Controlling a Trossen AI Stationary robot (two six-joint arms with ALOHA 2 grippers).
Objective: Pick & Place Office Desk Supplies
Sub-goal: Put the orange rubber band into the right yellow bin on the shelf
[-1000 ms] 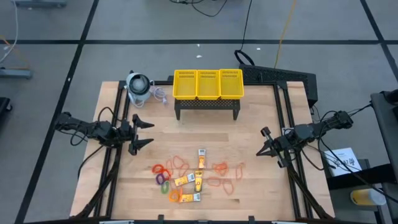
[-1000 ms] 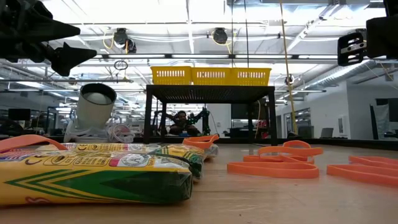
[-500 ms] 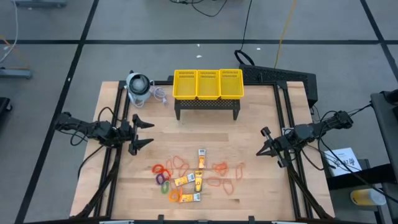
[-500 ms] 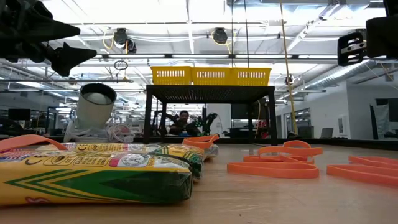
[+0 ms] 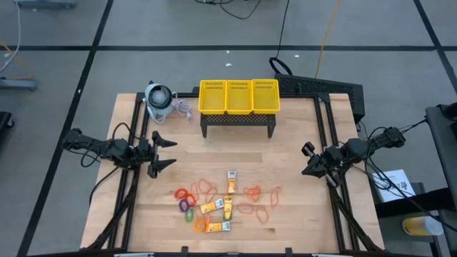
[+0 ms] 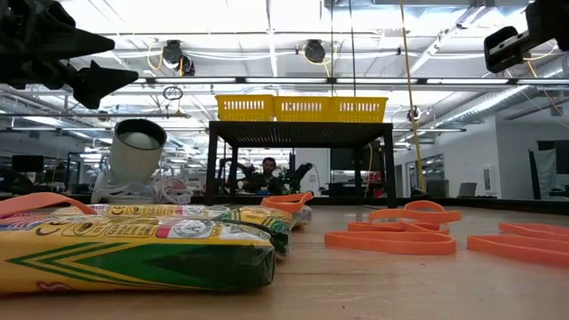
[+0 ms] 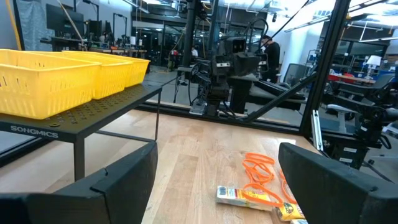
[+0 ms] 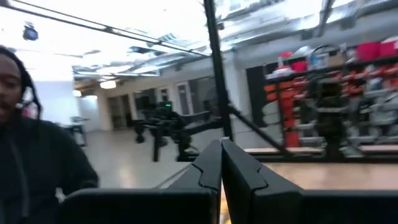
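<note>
The supplies lie on the wooden table near its front middle: orange rubber-band loops [image 5: 251,200], yellow-orange packets [image 5: 228,205] and small coloured rings [image 5: 188,203]. The packets [image 6: 133,244] and bands [image 6: 391,240] show close up in the low view. My left gripper [image 5: 168,153] hovers open to the left of them, above the table, pointing toward the right edge; its fingers [image 7: 118,186] frame bands and a packet [image 7: 249,194]. My right gripper [image 5: 307,161] hovers at the right, raised [image 6: 503,46], its fingers shut [image 8: 221,158] and empty.
A yellow three-compartment mesh basket [image 5: 239,96] stands on a black perforated stand [image 5: 238,121] at the far middle. A grey-white round device with a cord [image 5: 159,100] sits at the far left. Black frame rails [image 5: 325,143] run along both sides. A person [image 8: 37,143] is beyond the table.
My right gripper has risen and drawn back a little toward the table's right edge, tipping upward. My left gripper and the supplies have stayed where they were.
</note>
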